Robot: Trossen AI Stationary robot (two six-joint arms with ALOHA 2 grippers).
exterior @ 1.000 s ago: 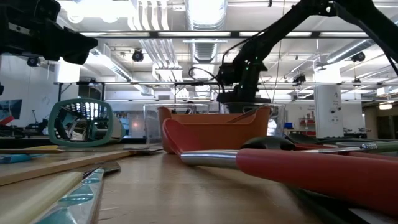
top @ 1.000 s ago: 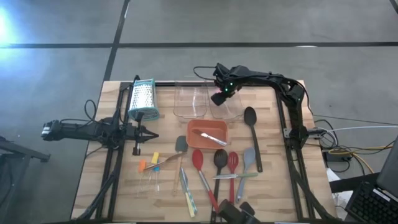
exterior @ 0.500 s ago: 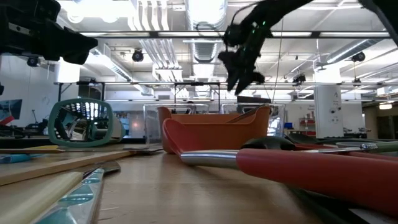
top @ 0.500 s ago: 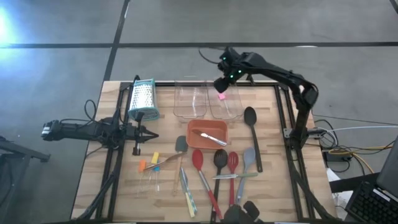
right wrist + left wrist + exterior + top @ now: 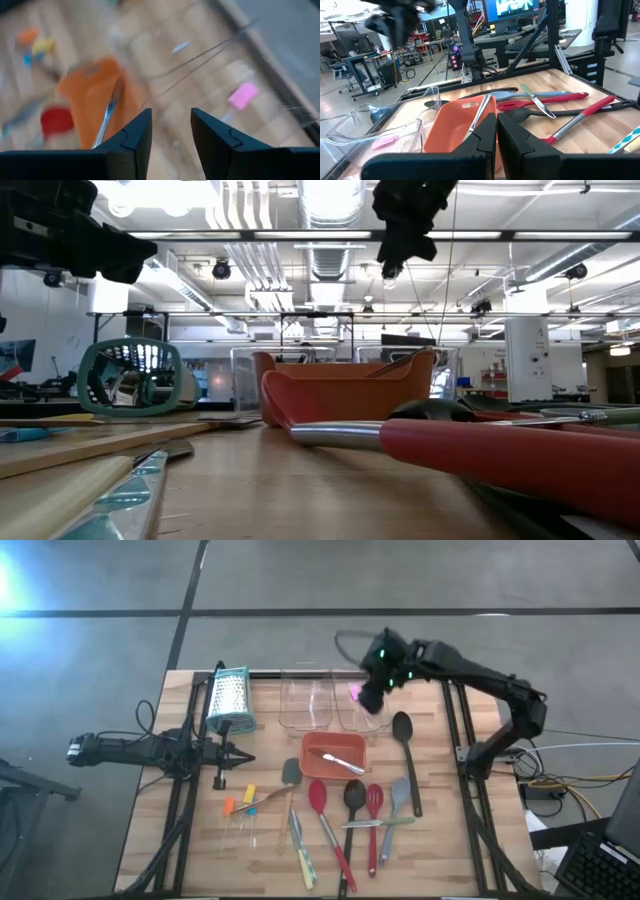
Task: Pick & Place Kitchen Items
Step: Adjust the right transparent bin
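Wooden slats fill the tabletop [image 5: 440, 840], and it is busy down there: a cluster of long-handled kitchen items lies fanned across the near half, with the red spoon [image 5: 318, 796], a black spoon [image 5: 353, 795] and a red slotted spatula [image 5: 374, 799] lying side by side, and one big black spoon [image 5: 403, 730] off to the right by itself. Small orange and yellow pieces [image 5: 240, 802] sit further left, near the thin green-yellow-handled tools [image 5: 301, 855]. Up at the back, two clear tubs [image 5: 306, 704] stand side by side, and the pink piece [image 5: 242, 96] lies inside the right-hand one, clearly below the gripper and not in it. Just in front of the tubs, the orange tray [image 5: 312, 755] has a metal-handled tool lying in it. The right gripper [image 5: 374, 692] hangs high over that right-hand tub, fingers [image 5: 131, 139] parted with daylight between them and nothing held. The left gripper [image 5: 497, 131] is parked well above the table's left edge, beside the box grater [image 5: 229, 697], fingers pressed together and empty. So the pink piece looks delivered, and plenty remains on the table. The risk from here, I'd say, is the crowding: those handles lie nearly touching, so a descent slightly off line could nudge a neighbour or catch two at once, and a low sweep over the tubs could clip a rim and shift them.
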